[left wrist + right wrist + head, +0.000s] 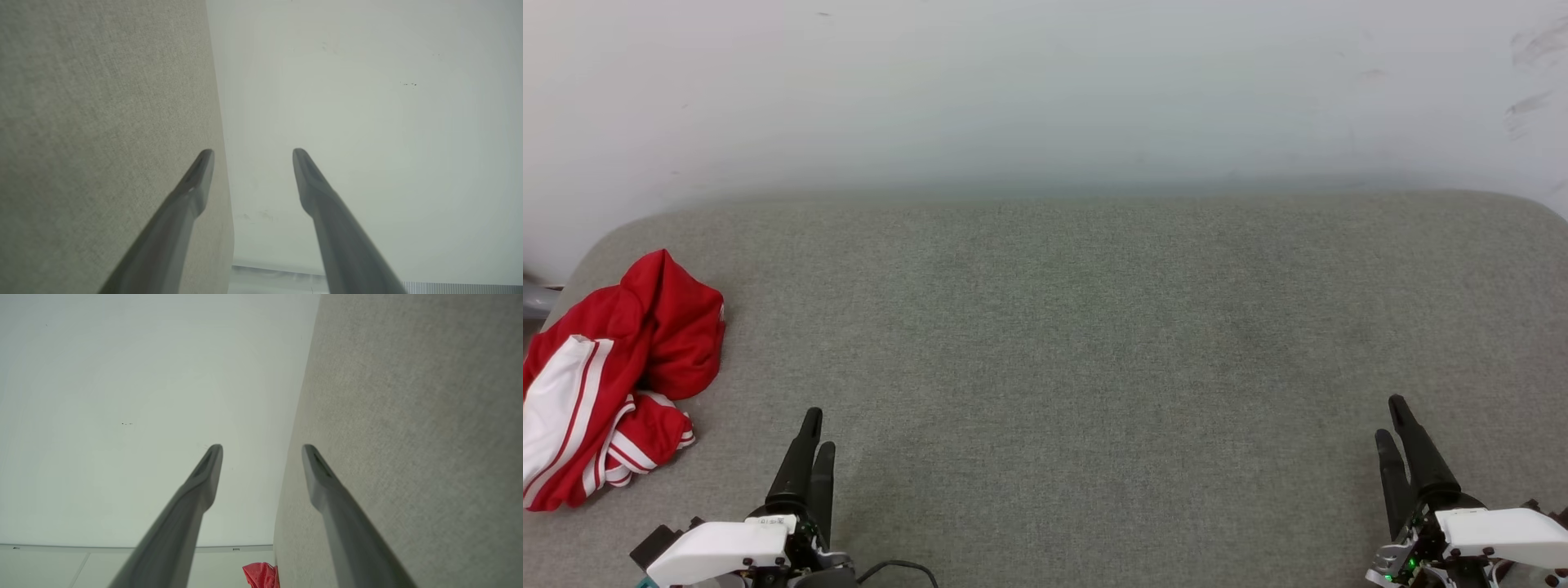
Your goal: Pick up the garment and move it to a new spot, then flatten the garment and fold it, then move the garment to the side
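Grey fabric surface (1094, 327) against white wall (1045, 82); garment (605, 384) crumpled at left edge.

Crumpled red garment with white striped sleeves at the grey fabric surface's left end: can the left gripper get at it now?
Probably yes. The open left gripper is near the crumpled red garment with white striped sleeves, with only bare grey fabric surface between them.

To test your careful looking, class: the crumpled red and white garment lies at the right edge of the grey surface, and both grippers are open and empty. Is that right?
Not quite. The garment lies at the left edge of the grey surface, as the head view shows. The rest holds: the left gripper and right gripper are open and empty.
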### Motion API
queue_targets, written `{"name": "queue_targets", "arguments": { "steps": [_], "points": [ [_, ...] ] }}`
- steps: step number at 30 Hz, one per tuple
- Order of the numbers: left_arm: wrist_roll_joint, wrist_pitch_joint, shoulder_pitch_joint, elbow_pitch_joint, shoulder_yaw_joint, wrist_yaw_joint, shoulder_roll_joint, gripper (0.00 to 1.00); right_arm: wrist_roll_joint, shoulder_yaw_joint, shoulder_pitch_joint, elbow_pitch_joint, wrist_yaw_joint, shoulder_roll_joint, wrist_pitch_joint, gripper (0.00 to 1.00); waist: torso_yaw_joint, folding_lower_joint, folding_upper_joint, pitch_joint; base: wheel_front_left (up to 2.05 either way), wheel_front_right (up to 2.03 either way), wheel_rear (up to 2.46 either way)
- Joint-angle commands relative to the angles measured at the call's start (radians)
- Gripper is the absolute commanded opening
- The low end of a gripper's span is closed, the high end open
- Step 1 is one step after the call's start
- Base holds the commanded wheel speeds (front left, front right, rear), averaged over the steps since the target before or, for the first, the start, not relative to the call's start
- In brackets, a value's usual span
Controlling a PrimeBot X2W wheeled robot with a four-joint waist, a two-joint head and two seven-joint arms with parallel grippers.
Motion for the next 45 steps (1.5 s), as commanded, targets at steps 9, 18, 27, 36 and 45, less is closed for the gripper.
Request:
{"name": "queue_targets", "arguments": {
  "steps": [9,18,27,36,45],
  "points": [
    [0.092,-0.048,0.003,-0.024,0.023,-0.001,0.002,1.0,-0.181,-0.018,-0.02,-0.026,0.0,-0.001,-0.048,1.0,-0.003,0.0,0.0,0.0,0.0,0.0,0.0],
    [0.23,-0.085,0.005,-0.068,0.086,-0.001,0.002,1.0,-0.417,-0.02,-0.02,-0.093,0.0,-0.001,-0.085,1.0,-0.004,0.0,0.0,0.001,0.0,0.0,0.0],
    [0.419,-0.119,0.013,-0.151,0.095,0.002,0.003,1.0,-0.694,0.006,-0.02,-0.193,0.0,-0.001,-0.119,1.0,-0.005,0.0,0.0,0.005,0.0,0.0,0.0],
    [0.614,-0.15,0.032,-0.25,0.056,0.015,0.003,1.0,-0.91,0.036,-0.017,-0.26,0.0,-0.001,-0.15,1.0,-0.008,0.0,0.0,0.009,0.0,0.0,0.0],
    [0.862,-0.178,0.041,-0.334,-0.035,0.063,0.003,1.0,-1.11,0.064,-0.011,-0.293,0.0,-0.001,-0.178,1.0,-0.009,0.0,0.0,0.013,0.0,0.0,0.0]
  ]
}}
